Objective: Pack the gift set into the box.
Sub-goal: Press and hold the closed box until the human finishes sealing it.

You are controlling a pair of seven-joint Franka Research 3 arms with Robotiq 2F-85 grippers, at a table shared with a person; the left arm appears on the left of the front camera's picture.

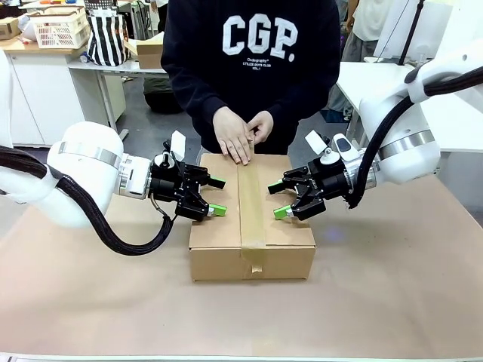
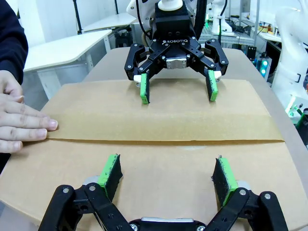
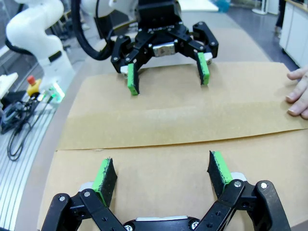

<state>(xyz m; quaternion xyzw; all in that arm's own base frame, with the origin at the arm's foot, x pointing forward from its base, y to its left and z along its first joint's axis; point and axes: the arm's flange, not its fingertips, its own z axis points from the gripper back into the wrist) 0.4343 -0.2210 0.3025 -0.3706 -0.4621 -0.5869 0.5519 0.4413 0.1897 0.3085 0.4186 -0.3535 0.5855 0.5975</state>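
The box (image 1: pixel 226 249) sits in the middle of the table with its flaps shut and a strip of brown tape (image 1: pixel 251 207) along the centre seam. The gift set is hidden. The person's hands (image 1: pixel 238 136) press on the tape at the far edge. My left gripper (image 1: pixel 217 196) stands open over the left flap. My right gripper (image 1: pixel 278 200) stands open over the right flap, facing it. In the left wrist view my left gripper (image 2: pixel 167 168) hovers just above the box (image 2: pixel 159 115), nothing between its fingers. My right gripper (image 3: pixel 162 167) hangs likewise over the box (image 3: pixel 168 110).
Brown paper (image 1: pixel 392 286) covers the table, with free room in front of and beside the box. Behind the person stand tables with a white basket (image 1: pixel 60 29), a striped bag (image 1: pixel 107 38) and a small carton (image 1: pixel 151 51). Cables (image 3: pixel 21 120) lie off the table's edge.
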